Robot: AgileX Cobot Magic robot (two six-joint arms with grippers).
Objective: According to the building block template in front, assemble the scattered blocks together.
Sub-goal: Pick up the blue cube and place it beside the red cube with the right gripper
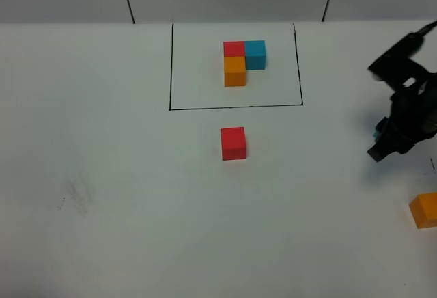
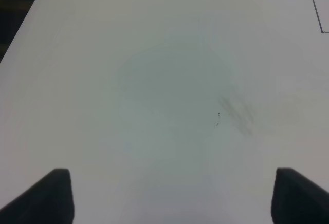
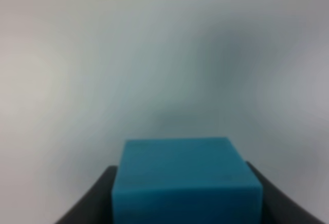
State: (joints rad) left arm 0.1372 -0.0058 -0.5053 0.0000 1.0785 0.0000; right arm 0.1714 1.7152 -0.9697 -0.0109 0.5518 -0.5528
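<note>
Framed template [image 1: 244, 62] inside the black rectangle [image 1: 235, 107], far centre of tabletop [image 1: 123, 195]. Just outside the frame's near line, loose red block [image 1: 233, 143]; orange block [image 1: 424, 210] well apart at right edge. Clamped between right fingers [image 3: 95, 203]: blue block [image 3: 186, 180]. Spread wide, holding nothing: left fingers [image 2: 49, 198].

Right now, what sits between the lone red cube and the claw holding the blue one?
Nothing: the exterior high view shows only bare table between the red cube and the right gripper, shut on the blue cube.
</note>
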